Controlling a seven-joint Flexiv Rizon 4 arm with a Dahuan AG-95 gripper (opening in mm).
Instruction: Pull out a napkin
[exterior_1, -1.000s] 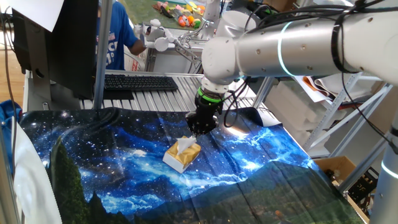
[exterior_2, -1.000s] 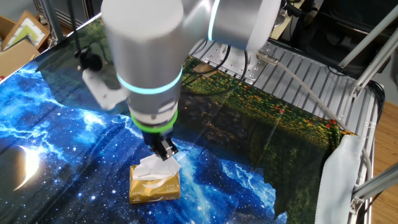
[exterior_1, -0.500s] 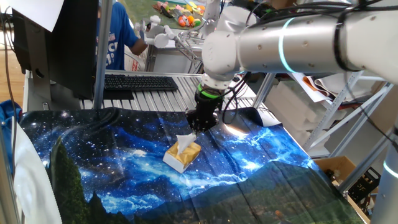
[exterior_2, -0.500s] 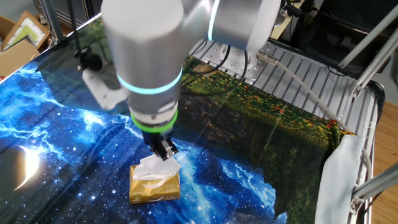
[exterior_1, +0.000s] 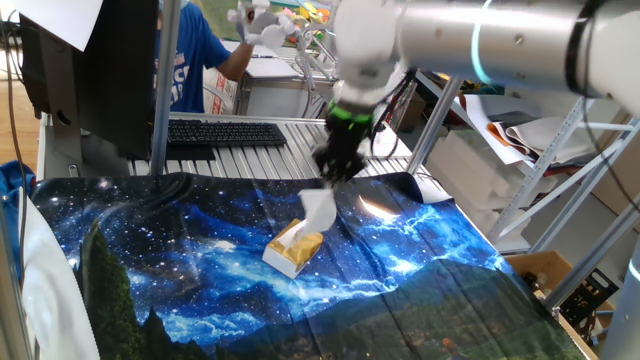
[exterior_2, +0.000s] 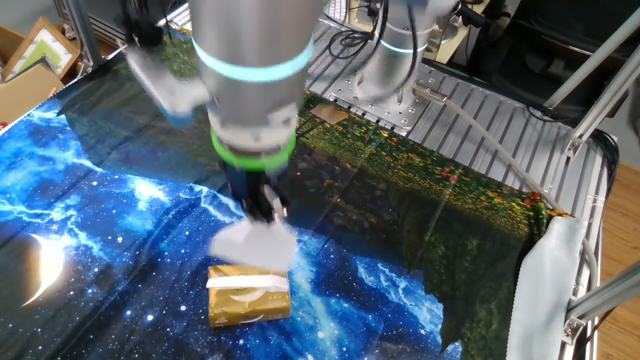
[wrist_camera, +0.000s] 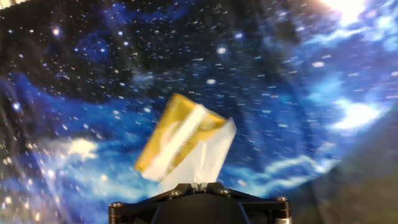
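Note:
The yellow-brown and white tissue box (exterior_1: 293, 248) lies on the galaxy-print cloth; it also shows in the other fixed view (exterior_2: 248, 297) and in the hand view (wrist_camera: 174, 134). My gripper (exterior_1: 335, 177) is raised above the box and is shut on a white napkin (exterior_1: 319, 209), which hangs from the fingertips, its lower end near the box top. In the other fixed view the gripper (exterior_2: 265, 208) holds the blurred napkin (exterior_2: 254, 240) above the box. In the hand view the napkin (wrist_camera: 208, 158) runs up into the closed jaws at the bottom edge.
A galaxy-print cloth (exterior_1: 180, 260) covers the table. A black keyboard (exterior_1: 225, 131) lies on the metal slats behind it. A person in blue (exterior_1: 190, 60) stands at the back left. A monitor (exterior_1: 90, 70) stands at the left.
My gripper has risen from the box top, drawing the napkin up and out of the box. The box stays in place on the cloth.

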